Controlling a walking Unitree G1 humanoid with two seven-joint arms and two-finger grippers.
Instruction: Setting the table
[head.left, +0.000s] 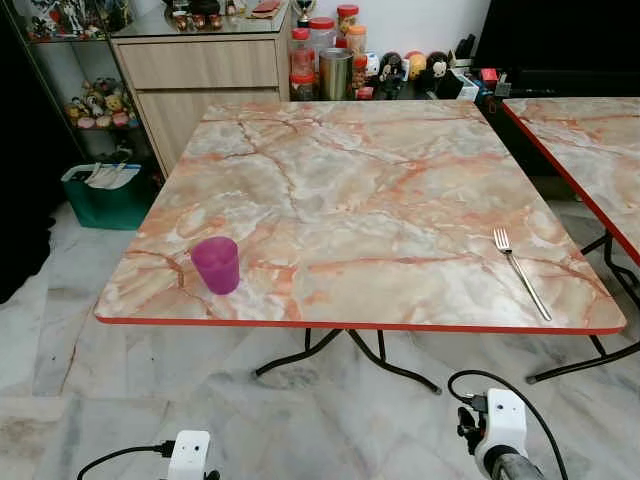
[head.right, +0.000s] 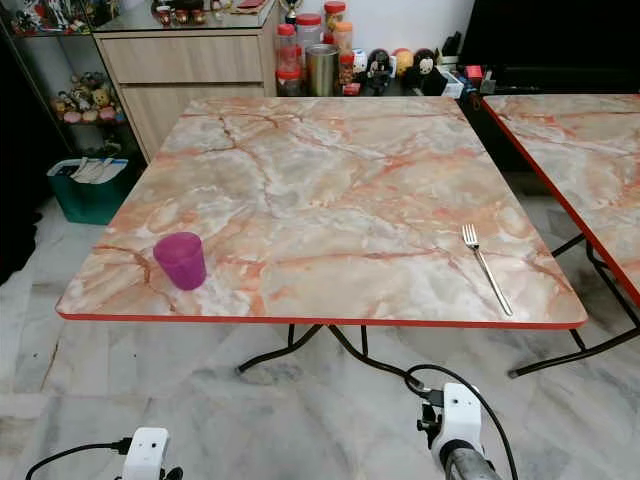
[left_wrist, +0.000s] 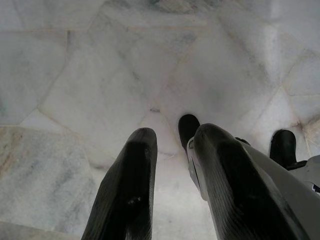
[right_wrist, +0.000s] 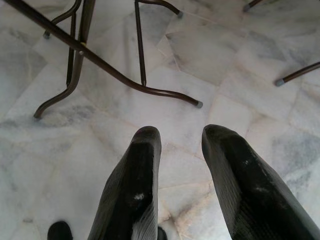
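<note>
Nearest: both arms hang low before the table, wrists with white housings and black cables at the bottom of the head views.

Left gripper (left_wrist: 172, 137): pointed down at the pale marble floor (left_wrist: 100, 75); two black fingers apart with a narrow gap, nothing between them.

Right gripper (right_wrist: 180, 137): likewise aimed at the floor, fingers apart and empty; beyond the tips, the dark metal table legs (right_wrist: 115, 75) with their capped feet on the tiles.

Table (head.left: 360, 200): square top, pink-orange marble pattern, red edge band, on dark curved metal legs.

Purple cup (head.left: 216, 264): translucent plastic, upright, on the table's near left corner, just in from the front edge.

Fork (head.left: 521, 272): silver, lying flat near the table's near right corner, tines pointing away from the robot, handle angled toward the front edge. Cup and fork well apart.

Second table (head.left: 590, 150): same marble pattern and red edge, to the right, apart from the first.

Green bin (head.left: 105, 195): on the floor left of the table, papers inside.

Farthest: wooden cabinet (head.left: 200, 75) with drawers; beside it jars with red lids (head.left: 310, 45), a metal canister (head.left: 335, 72) and small figurines (head.left: 415, 68) along the back wall.
</note>
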